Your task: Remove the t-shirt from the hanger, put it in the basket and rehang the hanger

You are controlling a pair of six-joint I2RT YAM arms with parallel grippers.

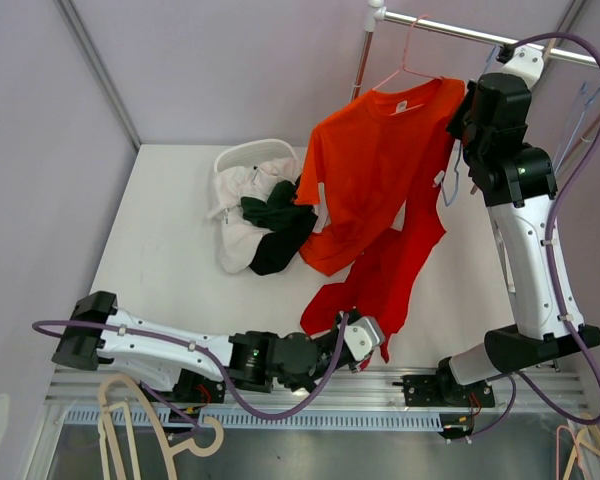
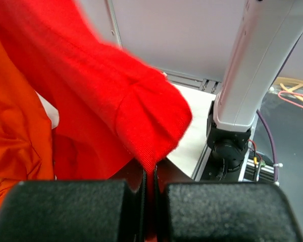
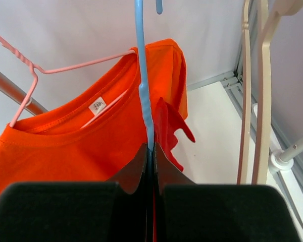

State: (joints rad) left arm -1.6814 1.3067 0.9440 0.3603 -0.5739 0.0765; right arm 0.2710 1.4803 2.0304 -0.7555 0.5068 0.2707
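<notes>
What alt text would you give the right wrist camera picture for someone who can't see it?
Two black fingers pinch the stem of a blue hanger, red cloth beside it. Behind hangs an orange t-shirt on a pink hanger; beige hangers hang at right.

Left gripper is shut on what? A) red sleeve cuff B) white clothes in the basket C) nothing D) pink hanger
A: in the left wrist view the left gripper is shut, with the red sleeve cuff pinched in it.
</notes>
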